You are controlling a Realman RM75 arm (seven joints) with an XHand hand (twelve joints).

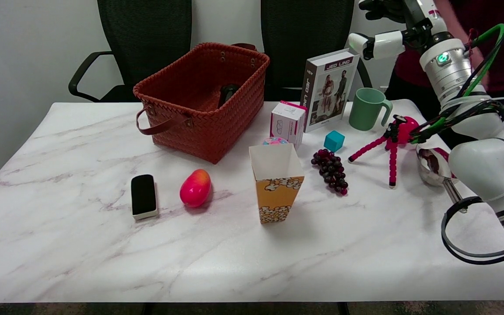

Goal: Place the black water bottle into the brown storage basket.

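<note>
Lying inside the brown basket (199, 96), a dark object (228, 94) rests against the near right inner wall; it looks like the black bottle, though only part of it shows above the woven rim, so this is a judgement. If so, the task's goal appears met, with the bottle low in the basket and clear of the handles.

Up at the picture's top right, the robot hand (381, 8) sits high above the table (81, 245), well apart from the basket and cut by the frame's edge. Only some dark fingers show, so whether it is spread or closed cannot be told; nothing is visibly held. That raised position suits an arm kept clear of the upright things below it: the book (328, 89), the green mug (365, 109) and the red tripod (387, 144).

Nearer the front, the popcorn box (276, 183), grapes (330, 170), mango (195, 188) and black eraser (143, 196) stand apart from the basket, untouched by the arm.
</note>
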